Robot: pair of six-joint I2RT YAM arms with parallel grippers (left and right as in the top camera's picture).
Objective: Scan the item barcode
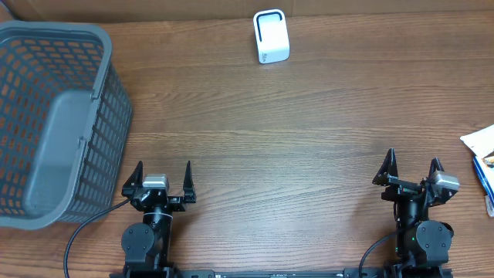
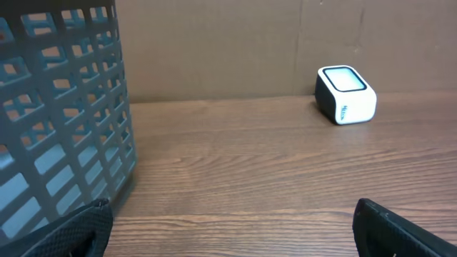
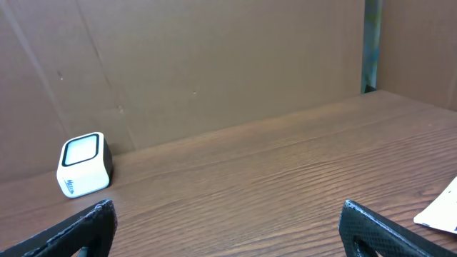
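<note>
Left hand (image 1: 164,167), right hand (image 1: 413,157): fingers wide apart.

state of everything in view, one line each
basket: upright at the left, nothing seen inside
scanner: standing at the far edge, nothing touching it
left gripper: open, holding nothing
right gripper: open, holding nothing
papers: lying flat at the right edge, partly out of frame
</note>
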